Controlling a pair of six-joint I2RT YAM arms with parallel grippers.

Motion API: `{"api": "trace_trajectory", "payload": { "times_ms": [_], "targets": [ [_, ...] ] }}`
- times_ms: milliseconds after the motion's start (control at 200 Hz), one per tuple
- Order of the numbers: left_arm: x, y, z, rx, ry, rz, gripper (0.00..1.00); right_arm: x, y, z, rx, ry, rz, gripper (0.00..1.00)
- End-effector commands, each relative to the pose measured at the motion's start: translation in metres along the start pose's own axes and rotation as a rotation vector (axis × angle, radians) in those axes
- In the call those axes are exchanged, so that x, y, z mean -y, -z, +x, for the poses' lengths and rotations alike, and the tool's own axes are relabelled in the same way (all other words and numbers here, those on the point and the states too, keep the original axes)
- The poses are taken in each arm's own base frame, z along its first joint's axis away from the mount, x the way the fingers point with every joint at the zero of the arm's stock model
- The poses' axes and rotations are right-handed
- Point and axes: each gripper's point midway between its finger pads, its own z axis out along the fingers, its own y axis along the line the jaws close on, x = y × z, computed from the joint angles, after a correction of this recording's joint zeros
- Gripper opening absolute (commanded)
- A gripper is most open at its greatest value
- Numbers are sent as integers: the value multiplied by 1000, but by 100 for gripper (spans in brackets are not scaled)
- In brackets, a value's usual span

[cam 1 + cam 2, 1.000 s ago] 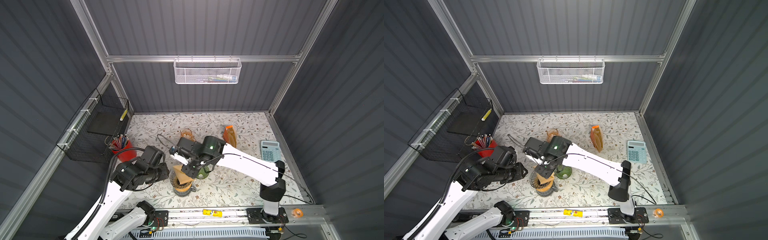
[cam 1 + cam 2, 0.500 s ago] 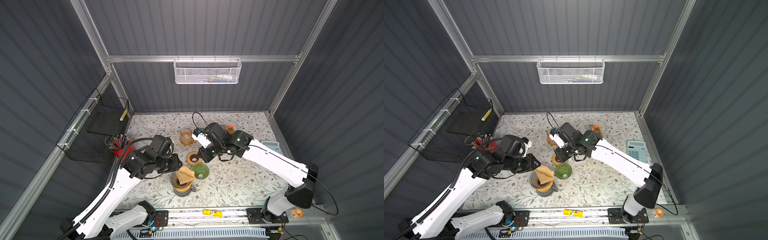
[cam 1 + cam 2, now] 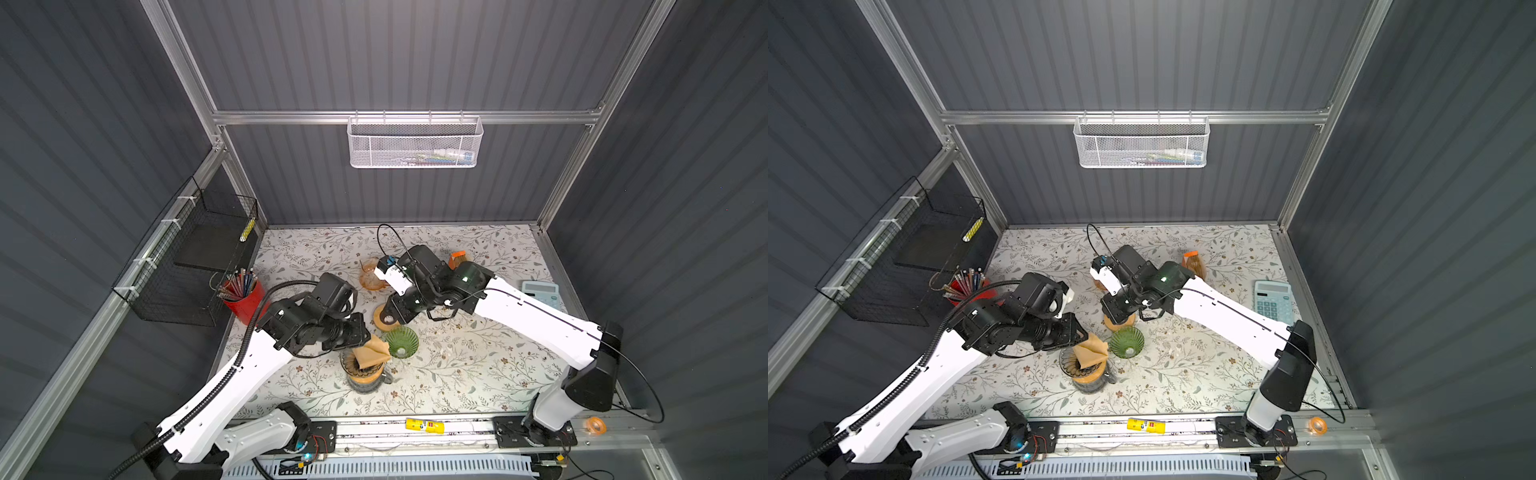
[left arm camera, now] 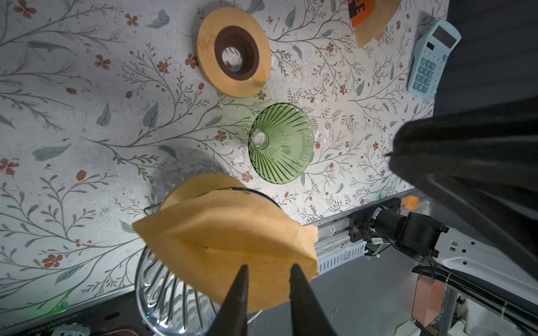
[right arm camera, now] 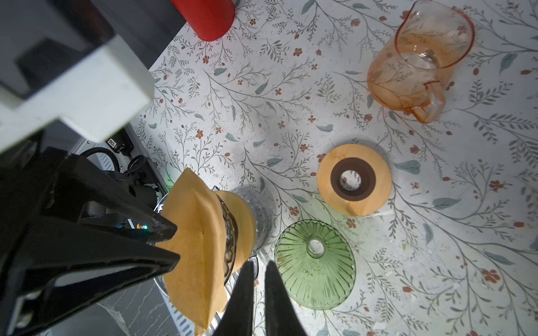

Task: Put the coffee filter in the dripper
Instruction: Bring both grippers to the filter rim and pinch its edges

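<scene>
Coffee filter (image 3: 371, 352): lies askew in the mouth of the clear dripper (image 4: 163, 293), tilted, with its corners standing out past the rim. It is judged not yet seated against the ribs.
Dripper: stacked on a wooden collar (image 5: 246, 229) over a glass carafe (image 3: 365, 384) near the front rail, presumably so that its mouth is held steady and open upward for the paper.
Left gripper (image 4: 268, 267): set at the filter's near edge, jaws narrowly parted with the paper's corner seen between them. Whether the paper is truly pinched cannot be told. The position is judged to be meant for steering the cone downward.
Right gripper (image 5: 259, 263): jaws drawn almost together, with nothing between them. It is positioned near the wooden ring (image 4: 209, 58) and apart from the filter, probably so that the left arm is not crowded.
Green glass cone (image 4: 279, 142): set mouth-up just beside the carafe, untouched.
Next step, as judged: the paper is to be centred and pressed until its point sinks into the dripper.
Risk: thin paper may be creased, or dragged out again if it clings to the jaws.
</scene>
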Motion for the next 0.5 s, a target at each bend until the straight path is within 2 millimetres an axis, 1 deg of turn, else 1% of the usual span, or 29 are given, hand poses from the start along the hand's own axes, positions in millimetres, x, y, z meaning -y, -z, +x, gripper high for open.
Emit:
{"api": "trace_trajectory", "payload": {
  "times_ms": [0,70,230,395,495],
  "targets": [
    [-3,-1,10,-30,1,4,26,-2,-3,0,-3,10,-14,13],
    [-6,-1,13,-38,4,-6,25,-2,-3,0,-5,8,-15,13],
    [-10,6,17,-30,16,-11,25,-8,-7,3,-27,5,-46,13],
    [-15,7,25,-44,31,-16,25,-22,-15,10,-67,35,-79,13],
    [-18,5,27,-49,37,-23,25,-26,-19,16,-93,48,-80,13]
  ]
}}
